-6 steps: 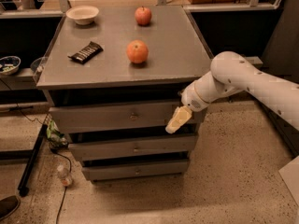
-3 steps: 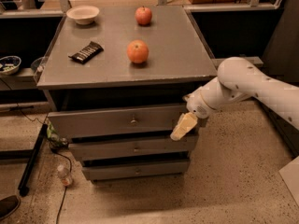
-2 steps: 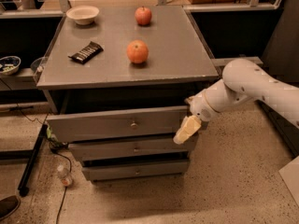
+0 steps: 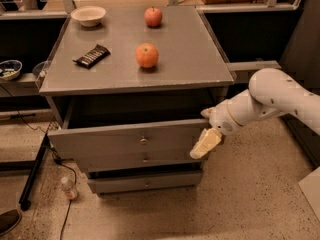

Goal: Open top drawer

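Standing partly pulled out beneath the tabletop (image 4: pixel 200 59), the top drawer (image 4: pixel 110 140) shows its grey front and round knob (image 4: pixel 143 140). The gripper (image 4: pixel 204 145) lies against the front's right end; its jaws stand open. On the tabletop rest a near orange (image 4: pixel 147 55), a far apple (image 4: pixel 153 17), a bowl (image 4: pixel 88 15) and a chocolate bar (image 4: pixel 92 55).

- One camera, set high in front of the cabinet (image 4: pixel 185 59), looks down and forward onto its top and drawer fronts.
- It is fairly near; the gripper (image 4: pixel 205 143) shows right of centre, at the right end of the top drawer (image 4: pixel 100 143).
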### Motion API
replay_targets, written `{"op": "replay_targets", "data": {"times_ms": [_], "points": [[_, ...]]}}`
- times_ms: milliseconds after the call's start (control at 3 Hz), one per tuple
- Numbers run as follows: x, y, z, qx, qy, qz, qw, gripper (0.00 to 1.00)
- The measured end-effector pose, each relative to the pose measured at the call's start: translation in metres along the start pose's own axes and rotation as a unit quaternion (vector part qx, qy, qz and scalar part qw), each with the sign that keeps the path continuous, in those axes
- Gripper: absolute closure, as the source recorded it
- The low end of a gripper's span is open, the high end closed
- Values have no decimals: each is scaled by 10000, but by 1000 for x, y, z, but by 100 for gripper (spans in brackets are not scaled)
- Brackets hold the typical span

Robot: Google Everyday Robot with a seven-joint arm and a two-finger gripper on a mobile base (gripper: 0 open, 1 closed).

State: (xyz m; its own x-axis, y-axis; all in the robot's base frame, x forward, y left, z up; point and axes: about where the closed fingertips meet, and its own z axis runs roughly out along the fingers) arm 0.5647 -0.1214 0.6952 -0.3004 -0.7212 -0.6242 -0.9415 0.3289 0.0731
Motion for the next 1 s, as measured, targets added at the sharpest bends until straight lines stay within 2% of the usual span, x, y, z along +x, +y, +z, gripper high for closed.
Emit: {"op": "replay_targets", "data": {"times_ms": [667,1000], "points": [[-17,-10,1,271,7,-167,9995,0],[-17,-10,1,272,6,-168,9995,0]]}}
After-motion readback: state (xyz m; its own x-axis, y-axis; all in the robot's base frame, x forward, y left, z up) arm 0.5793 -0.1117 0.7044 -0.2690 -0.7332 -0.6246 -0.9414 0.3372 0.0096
